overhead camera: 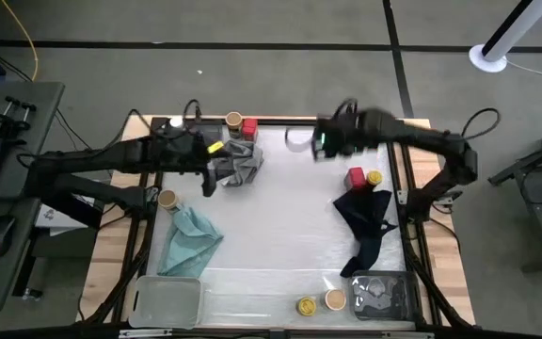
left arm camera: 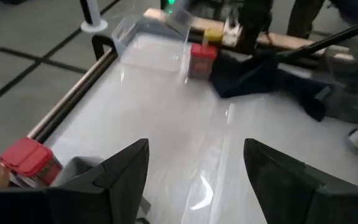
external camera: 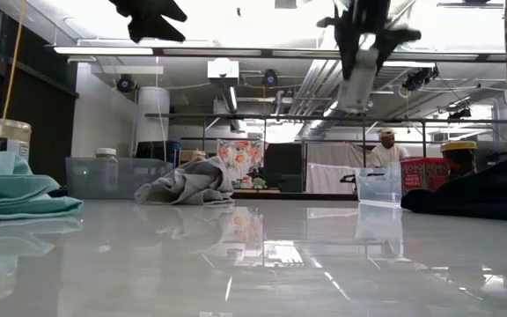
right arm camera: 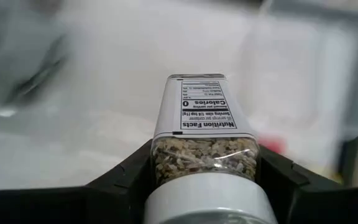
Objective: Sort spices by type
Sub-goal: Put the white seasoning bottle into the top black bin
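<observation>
My right gripper (overhead camera: 320, 143) hovers high over the far middle of the table, next to a small clear tray (overhead camera: 299, 138), shut on a white-lidded spice jar (right arm camera: 202, 124). My left gripper (overhead camera: 209, 177) is open above the grey cloth (overhead camera: 238, 166) at far left, touching nothing. A red tin (overhead camera: 354, 177) and a yellow-lidded jar (overhead camera: 374, 177) stand by the navy cloth (overhead camera: 365, 221). Another red tin (overhead camera: 248, 128) and a tan-lidded jar (overhead camera: 234, 121) stand at the far edge. A tan-lidded jar (overhead camera: 167, 199) stands beside the teal cloth (overhead camera: 192, 241). Two more jars (overhead camera: 320, 302) stand at the near edge. My right gripper pinches the jar's clear glass body just below its white lid (right arm camera: 205, 198), one finger (right arm camera: 126, 171) on each side. The fingers come from above, and the jar runs along them with its labelled end (right arm camera: 197, 93) pointing away. The jar hangs lifted clear of the table (external camera: 360, 84).
A clear tray (overhead camera: 166, 301) lies at the near left corner and another, holding items (overhead camera: 384, 292), at the near right. The table's middle (overhead camera: 280, 226) is bare. A person (external camera: 385, 150) stands in the room beyond the far edge.
</observation>
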Robot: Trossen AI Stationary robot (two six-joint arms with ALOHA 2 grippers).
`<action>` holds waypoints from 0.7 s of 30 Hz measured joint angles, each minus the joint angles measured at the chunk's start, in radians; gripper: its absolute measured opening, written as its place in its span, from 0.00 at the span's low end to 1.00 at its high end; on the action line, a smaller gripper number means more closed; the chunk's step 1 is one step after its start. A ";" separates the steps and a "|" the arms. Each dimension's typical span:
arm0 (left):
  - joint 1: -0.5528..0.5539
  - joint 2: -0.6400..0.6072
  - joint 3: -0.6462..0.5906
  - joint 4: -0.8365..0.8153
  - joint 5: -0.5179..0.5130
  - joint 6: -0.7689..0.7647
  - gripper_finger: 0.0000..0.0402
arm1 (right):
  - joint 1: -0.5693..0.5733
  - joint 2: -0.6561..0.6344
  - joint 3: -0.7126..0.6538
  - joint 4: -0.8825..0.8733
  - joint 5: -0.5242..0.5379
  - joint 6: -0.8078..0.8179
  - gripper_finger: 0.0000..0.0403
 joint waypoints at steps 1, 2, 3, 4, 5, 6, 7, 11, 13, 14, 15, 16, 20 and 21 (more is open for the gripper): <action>0.004 0.022 0.000 0.016 0.000 -0.011 0.62 | -0.070 0.003 -0.005 0.008 -0.001 -0.076 0.47; 0.007 0.044 0.000 0.034 -0.002 -0.025 0.62 | -0.140 0.008 -0.006 0.010 -0.002 -0.146 0.47; 0.013 0.066 0.000 0.045 -0.002 -0.036 0.62 | -0.206 0.016 -0.007 0.014 -0.006 -0.215 0.47; 0.019 0.087 0.000 0.060 -0.002 -0.047 0.62 | -0.269 0.024 -0.007 0.025 -0.016 -0.286 0.47; 0.026 0.107 0.000 0.081 -0.003 -0.061 0.62 | -0.332 0.033 -0.007 0.039 -0.031 -0.352 0.47; 0.033 0.125 0.000 0.099 -0.004 -0.080 0.62 | -0.388 0.046 -0.007 0.049 -0.054 -0.406 0.47; 0.039 0.141 0.000 0.114 -0.008 -0.105 0.62 | -0.442 0.062 -0.007 0.052 -0.077 -0.452 0.47; 0.069 0.181 0.000 0.181 -0.026 -0.226 0.62 | -0.604 0.130 -0.007 0.061 -0.149 -0.601 0.47; 0.080 0.185 0.000 0.205 -0.028 -0.269 0.62 | -0.649 0.167 -0.007 0.060 -0.160 -0.665 0.47; 0.087 0.185 0.000 0.209 -0.028 -0.277 0.62 | -0.661 0.185 -0.007 0.060 -0.161 -0.689 0.47; 0.093 0.185 0.000 0.212 -0.029 -0.281 0.62 | -0.671 0.200 -0.007 0.060 -0.162 -0.706 0.47; 0.100 0.183 0.000 0.213 -0.029 -0.278 0.62 | -0.682 0.215 -0.007 0.061 -0.164 -0.723 0.47; 0.131 0.174 0.000 0.209 -0.032 -0.221 0.62 | -0.700 0.263 -0.007 0.061 -0.180 -0.733 0.47; 0.138 0.170 0.000 0.205 -0.029 -0.211 0.62 | -0.701 0.274 -0.007 0.051 -0.180 -0.740 0.47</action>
